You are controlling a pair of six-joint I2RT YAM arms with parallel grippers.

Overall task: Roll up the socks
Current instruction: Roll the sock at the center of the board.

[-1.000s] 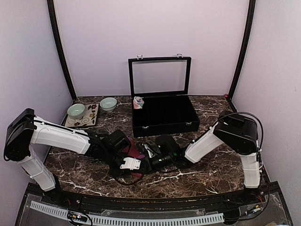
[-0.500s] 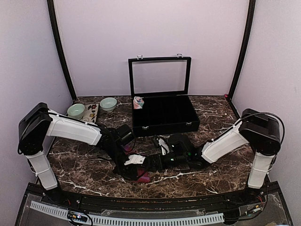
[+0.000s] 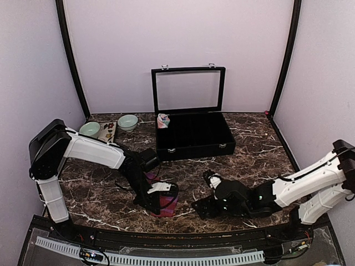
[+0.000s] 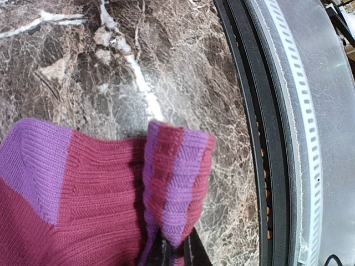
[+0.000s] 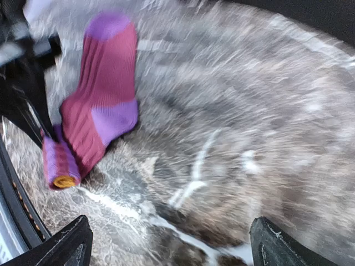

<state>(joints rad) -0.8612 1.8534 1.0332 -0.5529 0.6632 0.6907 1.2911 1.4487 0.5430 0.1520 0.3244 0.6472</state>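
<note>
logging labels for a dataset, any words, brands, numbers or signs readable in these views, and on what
No text can be read in any view.
maroon sock: purple stripes only, no lettering.
black case: no label or brand shows on it.
patterned mat: a decorative print, too small to tell whether any of it is writing.
Right wrist view: blurred, nothing legible.

Our left gripper (image 3: 160, 206) meets the maroon sock (image 3: 168, 207) near the front edge of the marble table (image 3: 249, 138). Our right gripper (image 3: 201, 208) lies low nearby, apart from the sock. Behind them an open black case (image 3: 194, 145) stands, with a pale green bowl (image 3: 90, 129) at far left.
</note>
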